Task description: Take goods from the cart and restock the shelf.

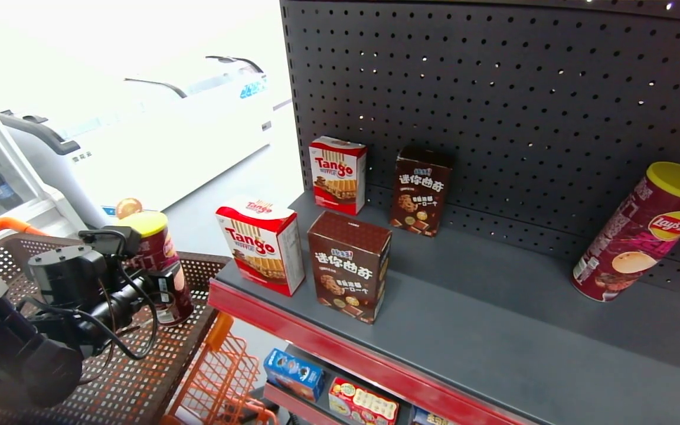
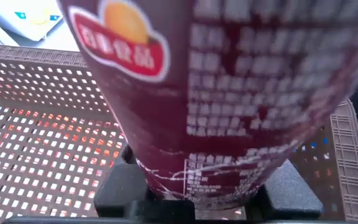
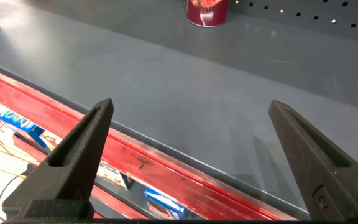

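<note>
My left gripper [image 1: 166,286] is clenched round a maroon chip can [image 1: 160,257] at the lower left of the head view, standing upright over the brown mesh of the cart [image 1: 198,268]. Whether it has cleared the mesh I cannot tell. My right gripper [image 3: 197,162] hangs released, jaws wide, above the red front edge of the shelf [image 1: 493,330].

The shelf carries two wafer boxes [image 1: 263,245], two brown cookie boxes [image 1: 349,265] and, at the far right, a second chip can [image 1: 641,236] leaning against the pegboard. So I judge the restock part done. This can has yet to cross to the shelf - there is bare room mid-shelf.
</note>
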You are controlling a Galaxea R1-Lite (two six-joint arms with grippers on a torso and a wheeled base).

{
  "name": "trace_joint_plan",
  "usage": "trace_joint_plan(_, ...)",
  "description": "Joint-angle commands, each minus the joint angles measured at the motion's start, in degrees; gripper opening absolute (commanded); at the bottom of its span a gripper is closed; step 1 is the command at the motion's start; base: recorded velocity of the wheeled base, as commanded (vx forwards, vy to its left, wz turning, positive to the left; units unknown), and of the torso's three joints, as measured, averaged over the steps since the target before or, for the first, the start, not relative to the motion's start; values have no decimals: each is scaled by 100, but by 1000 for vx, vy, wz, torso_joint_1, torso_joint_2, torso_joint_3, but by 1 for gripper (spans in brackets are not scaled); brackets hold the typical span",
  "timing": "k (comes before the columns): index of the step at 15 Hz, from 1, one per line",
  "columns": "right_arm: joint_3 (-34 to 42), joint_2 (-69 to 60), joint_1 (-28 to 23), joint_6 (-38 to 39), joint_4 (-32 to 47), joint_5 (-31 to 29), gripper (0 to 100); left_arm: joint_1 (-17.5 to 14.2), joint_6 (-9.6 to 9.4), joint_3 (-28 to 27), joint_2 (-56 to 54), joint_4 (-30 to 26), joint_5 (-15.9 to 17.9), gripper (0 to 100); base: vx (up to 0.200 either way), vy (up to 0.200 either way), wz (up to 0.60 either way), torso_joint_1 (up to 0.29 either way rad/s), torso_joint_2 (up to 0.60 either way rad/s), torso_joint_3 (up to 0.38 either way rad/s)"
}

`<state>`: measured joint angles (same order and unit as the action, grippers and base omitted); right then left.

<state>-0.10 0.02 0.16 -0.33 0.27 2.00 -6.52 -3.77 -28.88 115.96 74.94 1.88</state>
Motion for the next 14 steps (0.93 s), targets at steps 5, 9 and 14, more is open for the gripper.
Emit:
trace_joint_plan(5,1,-2,2,-2,0,2,100,2,16,14,-1822,-1306,102,0,0,0,0,0,0,0)
trace_joint_plan(9,1,-2,2,-2,0,2,100,72,8,75,-3079,-2009,375,0,0,0,0,0,0,0)
trace_joint_plan(14,1,-2,2,-2,0,2,100,248,43,-4,-4178,-2765,718,0,0,0,0,0,0,0)
